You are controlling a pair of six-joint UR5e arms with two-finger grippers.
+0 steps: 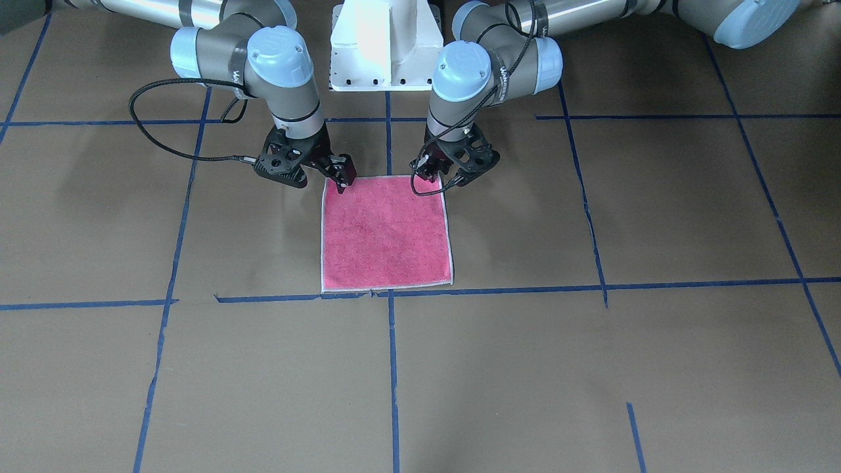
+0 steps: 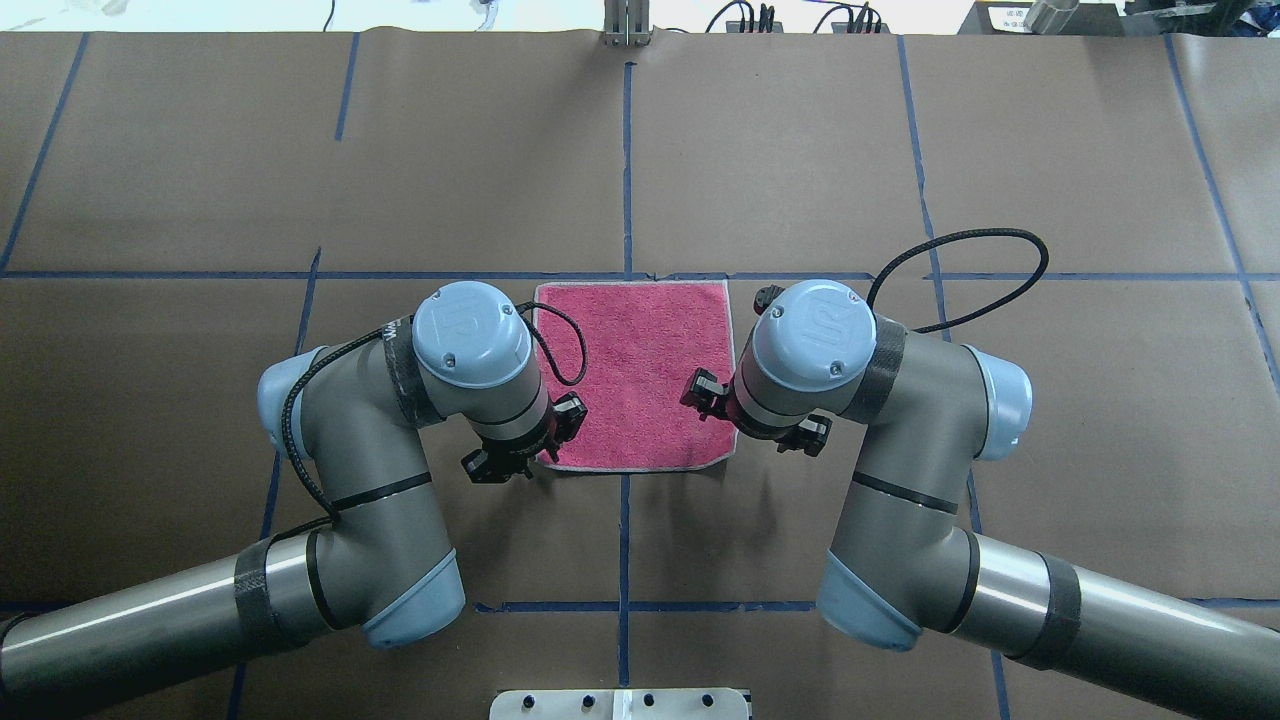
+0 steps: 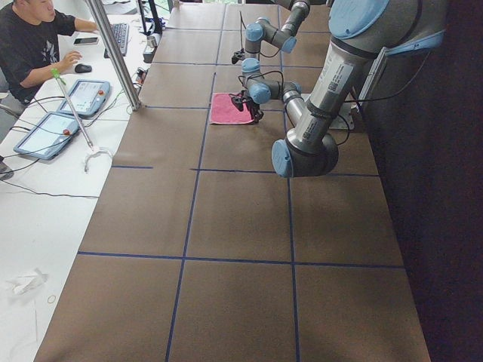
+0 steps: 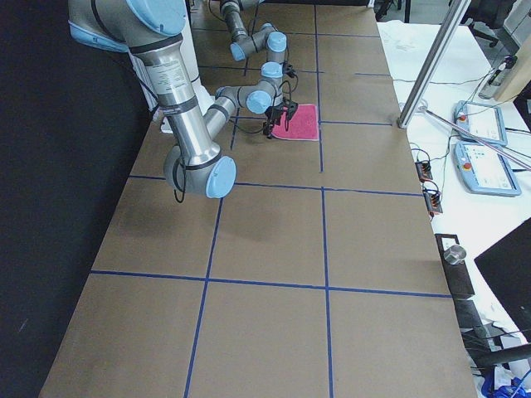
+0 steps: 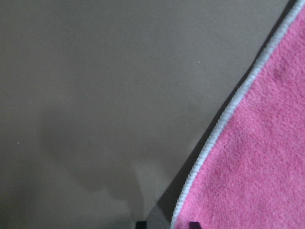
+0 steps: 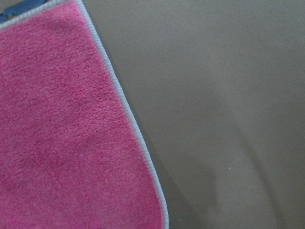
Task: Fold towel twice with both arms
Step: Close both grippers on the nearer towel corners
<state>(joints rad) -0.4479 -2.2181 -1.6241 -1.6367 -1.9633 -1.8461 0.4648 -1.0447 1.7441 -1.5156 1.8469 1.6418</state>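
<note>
Towel (image 1: 386, 233) lies flat pink-up, both folds left to do; left gripper (image 1: 430, 176) has fingers apart astride its robot-side corner, right gripper (image 1: 343, 179) at the other, fingers wide open.

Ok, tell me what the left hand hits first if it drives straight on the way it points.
Most likely the towel: the left hand points down over its robot-side corner, the stitched edge between its fingertips in the wrist view. One fingertip may meet the table instead; height unclear.
</note>
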